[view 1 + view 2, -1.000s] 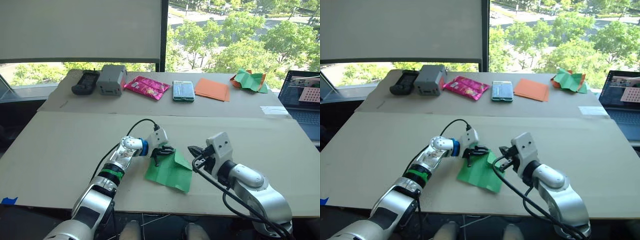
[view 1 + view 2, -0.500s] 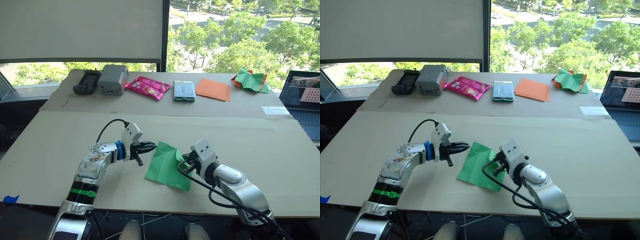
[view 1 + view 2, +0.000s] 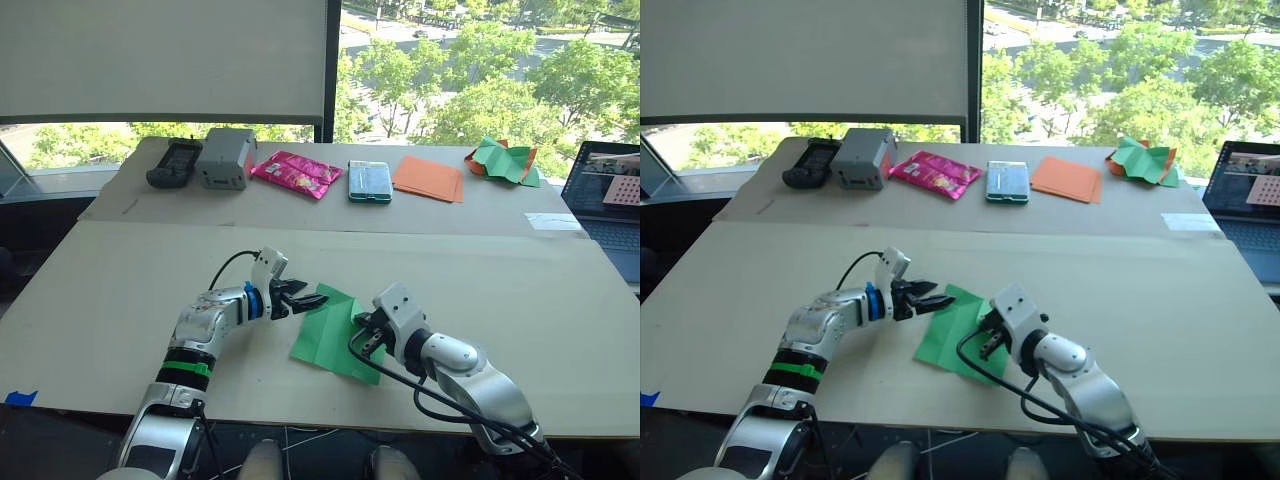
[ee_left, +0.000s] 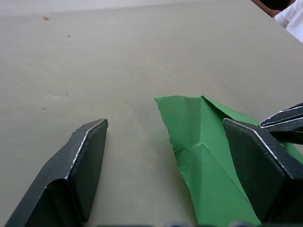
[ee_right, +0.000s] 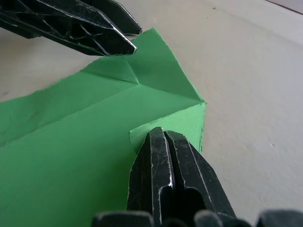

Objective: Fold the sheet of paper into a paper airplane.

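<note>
**Green sheet pinned at one corner, left fingers spread at its tip**

The thin, matte, bright green sheet of paper (image 3: 335, 335) lies just below the centre of the frame on the flat, tan cardboard-covered table (image 3: 120, 290). It is partly folded: sharp creases cross it and its far end narrows to a point with slightly ragged edges. The right gripper (image 5: 163, 142), two ribbed black plastic fingers pressed tightly together, bears down on a small folded-over flap at the sheet's right corner. The left gripper (image 4: 165, 142) reaches in from the left with its smooth, wedge-shaped black fingers spread wide, one finger on bare cardboard and the other over the green point.

Along the upper part of the frame, by the window, sit a black handheld device (image 3: 172, 163), a boxy grey unit (image 3: 224, 158), a glossy pink foil packet (image 3: 294, 173), a small green-faced rectangular pack (image 3: 369, 181), flat orange paper sheets (image 3: 428, 178) and a crumpled green-and-orange paper bundle (image 3: 501, 160). An open laptop (image 3: 608, 205) stands at the right edge. No writing is legible.
</note>
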Motion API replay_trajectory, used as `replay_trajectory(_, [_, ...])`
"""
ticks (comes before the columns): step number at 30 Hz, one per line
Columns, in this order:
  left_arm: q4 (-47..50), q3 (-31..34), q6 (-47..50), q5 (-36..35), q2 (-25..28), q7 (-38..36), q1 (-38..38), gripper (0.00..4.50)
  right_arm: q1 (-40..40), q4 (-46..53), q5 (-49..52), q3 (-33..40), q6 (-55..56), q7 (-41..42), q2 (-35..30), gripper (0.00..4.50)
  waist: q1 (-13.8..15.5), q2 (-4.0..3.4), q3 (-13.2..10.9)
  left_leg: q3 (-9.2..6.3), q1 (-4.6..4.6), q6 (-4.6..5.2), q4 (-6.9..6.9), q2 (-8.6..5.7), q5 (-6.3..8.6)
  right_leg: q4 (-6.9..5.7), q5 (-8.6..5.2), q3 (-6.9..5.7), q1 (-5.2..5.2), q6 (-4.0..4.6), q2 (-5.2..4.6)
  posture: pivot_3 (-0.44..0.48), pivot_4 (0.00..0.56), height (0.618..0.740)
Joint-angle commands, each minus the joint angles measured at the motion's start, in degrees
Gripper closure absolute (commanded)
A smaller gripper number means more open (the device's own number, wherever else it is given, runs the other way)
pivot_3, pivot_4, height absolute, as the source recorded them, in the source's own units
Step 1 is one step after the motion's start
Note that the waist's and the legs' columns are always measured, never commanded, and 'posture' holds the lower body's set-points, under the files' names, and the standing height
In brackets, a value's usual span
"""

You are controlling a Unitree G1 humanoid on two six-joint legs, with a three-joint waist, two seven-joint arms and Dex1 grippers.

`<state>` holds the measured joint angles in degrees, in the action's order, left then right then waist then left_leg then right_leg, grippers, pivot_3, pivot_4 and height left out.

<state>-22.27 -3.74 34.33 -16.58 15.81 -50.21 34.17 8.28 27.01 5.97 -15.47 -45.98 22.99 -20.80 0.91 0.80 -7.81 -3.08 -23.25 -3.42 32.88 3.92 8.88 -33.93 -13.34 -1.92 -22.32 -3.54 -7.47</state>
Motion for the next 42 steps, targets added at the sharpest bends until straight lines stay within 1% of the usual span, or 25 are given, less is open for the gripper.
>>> replay_trajectory(1, [-0.9, -1.3, -1.5, 0.1, -1.2, -1.0, 1.2, 0.44, 0.1, 1.7, -0.5, -0.4, 1.3, -0.6, 0.4, 4.50, -0.1, 0.00, 0.0, 0.00, -0.01, 0.00, 0.01, 0.00, 0.00, 0.01, 0.00, 0.00, 0.00, 0.00, 0.00, 0.000, 0.150, 0.706])
replay_trajectory(2, [-1.3, -1.3, -1.3, -0.1, -1.4, -0.9, 1.4, 0.85, 0.0, 1.9, -0.6, -0.6, 1.1, -0.7, 0.5, 4.50, -0.1, 0.01, 0.0, 0.00, -0.02, -0.01, 0.03, 0.00, 0.00, 0.04, 0.00, 0.00, 0.00, 0.00, 0.00, 0.000, 0.150, 0.706])
replay_trajectory(3, [-1.8, -1.4, -1.2, 0.1, -1.5, -0.9, 1.5, 0.98, 0.0, 2.1, -0.6, -0.8, 1.0, -0.8, 0.6, 4.50, -0.2, 0.01, 0.0, 0.00, -0.02, -0.01, 0.03, 0.00, 0.01, 0.05, 0.00, 0.00, 0.00, 0.00, 0.00, 0.000, 0.150, 0.706])
replay_trajectory(4, [-2.3, -1.7, -1.4, 0.3, -1.5, -0.9, 1.5, 1.25, 0.0, 2.2, -0.6, -1.0, 1.0, -0.9, 0.6, 4.50, -0.2, 0.01, 0.0, 0.00, -0.02, -0.01, 0.03, 0.00, 0.01, 0.05, 0.00, 0.00, -0.01, 0.00, 0.00, 0.000, 0.150, 0.706])
replay_trajectory(7, [-3.0, -2.1, -1.3, 0.4, -1.4, -1.6, 1.4, 2.25, 0.0, 2.3, -0.7, -1.1, 0.8, -1.1, 0.8, 4.50, -0.3, 0.01, 0.0, -0.03, 0.00, -0.01, 0.02, 0.01, 0.01, 0.01, 0.00, -0.01, -0.03, 0.00, 0.00, 0.000, 0.150, 0.706])
replay_trajectory(8, [-2.9, -2.2, -1.2, 0.2, -1.4, -1.8, 1.4, 2.66, -0.1, 2.4, -0.7, -1.0, 0.7, -1.2, 0.8, 4.50, -0.3, 0.01, 0.0, -0.04, 0.00, -0.02, 0.02, 0.01, 0.01, 0.00, 0.00, -0.01, -0.03, 0.00, 0.00, 0.000, 0.150, 0.706])
replay_trajectory(9, [-2.8, -2.2, -1.2, 0.2, -1.4, -2.0, 1.3, 2.88, -0.2, 2.4, -0.7, -1.0, 0.6, -1.2, 0.7, 4.50, -0.3, 0.01, 0.0, -0.04, 0.00, -0.02, 0.02, 0.01, 0.01, -0.01, 0.00, -0.02, -0.04, 0.00, 0.00, 0.000, 0.150, 0.706])
replay_trajectory(13, [-2.7, -2.3, -2.4, 1.0, -1.1, -1.5, 1.5, 4.34, -0.2, 2.3, -0.9, -0.9, 0.7, -1.2, 0.6, 4.50, -0.3, 0.01, 0.0, -0.04, -0.03, -0.02, 0.02, 0.01, 0.01, 0.01, 0.00, -0.02, -0.04, 0.00, 0.00, 0.000, 0.150, 0.706])
replay_trajectory(14, [-2.6, -2.4, -2.8, 1.2, -1.0, -1.5, 1.5, 4.45, -0.2, 2.2, -1.0, -1.0, 0.8, -1.2, 0.5, 4.50, -0.3, 0.01, 0.0, -0.04, -0.03, -0.02, 0.02, 0.01, 0.01, 0.00, 0.00, -0.02, -0.04, 0.00, 0.00, 0.000, 0.150, 0.706])
replay_trajectory(18, [1.9, -3.9, -3.9, 2.4, 0.8, -1.8, -0.4, 4.45, 0.2, 2.0, -0.8, -1.3, 2.0, -0.2, 0.4, 4.50, -0.3, 0.01, 0.0, -0.04, -0.02, -0.01, 0.02, 0.01, 0.01, -0.02, 0.00, -0.02, -0.04, 0.00, 0.00, 0.000, 0.150, 0.706])
replay_trajectory(22, [7.6, -5.2, -4.6, 3.7, 3.4, -1.6, -3.8, 4.45, 0.9, 2.0, -0.5, -1.5, 2.4, 0.8, 0.1, 4.50, -0.6, -0.01, 0.0, -0.04, 0.02, -0.01, 0.01, 0.01, 0.01, -0.03, 0.00, -0.01, -0.02, 0.00, 0.00, 0.000, 0.150, 0.706])
replay_trajectory(25, [14.2, -6.6, -4.9, 5.0, 6.3, -1.4, -7.5, 4.45, 1.3, 1.8, -0.2, -1.6, 2.8, 2.0, -0.3, 4.50, -0.7, -0.02, 0.0, -0.04, 0.04, -0.01, -0.04, 0.03, 0.01, -0.04, 0.00, 0.00, -0.04, 0.01, 0.00, 0.000, 0.150, 0.706])
replay_trajectory(32, [25.2, -8.9, -3.7, 6.9, 9.3, 1.1, -12.9, 4.45, 1.7, 0.4, -0.2, -3.8, 3.3, 3.3, 0.5, 4.50, -0.5, -0.05, 0.0, -0.03, 0.02, -0.04, -0.04, 0.03, 0.02, 0.03, -0.01, 0.00, -0.05, 0.02, 0.00, 0.000, 0.150, 0.706])
replay_trajectory(35, [27.4, -9.8, -4.3, 7.4, 10.0, 1.1, -14.3, 4.45, 1.6, -0.5, -0.8, -4.8, 3.4, 3.2, 0.7, 4.50, -0.4, -0.07, 0.0, -0.03, -0.04, -0.05, -0.04, 0.03, 0.03, 0.07, -0.01, 0.00, -0.14, 0.03, 0.00, 0.000, 0.150, 0.706])
replay_trajectory(42, [28.0, -10.6, -5.9, 7.0, 11.7, -1.3, -15.8, 4.45, 1.9, -2.7, -1.4, -5.6, 3.7, 3.0, 1.1, 4.50, -0.5, -0.11, 0.0, -0.04, -0.05, -0.05, -0.03, 0.04, 0.03, 0.06, -0.01, 0.00, -0.22, 0.03, 0.00, 0.000, 0.150, 0.706])
